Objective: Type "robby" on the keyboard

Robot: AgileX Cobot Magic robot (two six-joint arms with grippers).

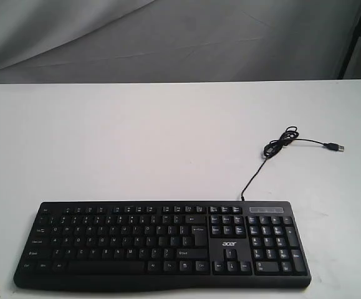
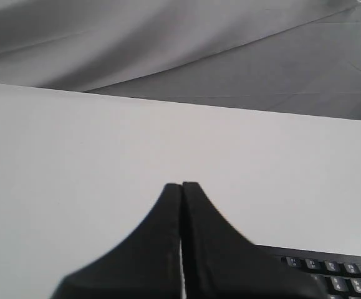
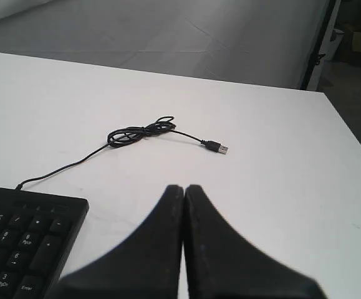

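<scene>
Lying flat on the white table [image 1: 168,137], low in the exterior view, the keyboard [image 1: 161,244] waits while your left gripper [image 2: 181,186] and right gripper [image 3: 184,187] apparently hang near its ends, tips pressed together. Misjudge a blurred key and neighbours could go down too.

Taking the keyboard [image 1: 161,243] as centre, I get bare white table [image 1: 136,137] from 9 o'clock round to 12, wide enough for either arm to sweep. At 1 to 2 o'clock lies the only snag: the thin cable [image 1: 274,148] leaves the back edge by the number pad, bunches into a loose tangle, and ends in a USB plug [image 1: 336,147] lying flat. Past the plug, at 3 o'clock, the top is bare again. At 12 the table stops against a grey backdrop [image 1: 168,37]. At 6 I see almost no table.
</scene>
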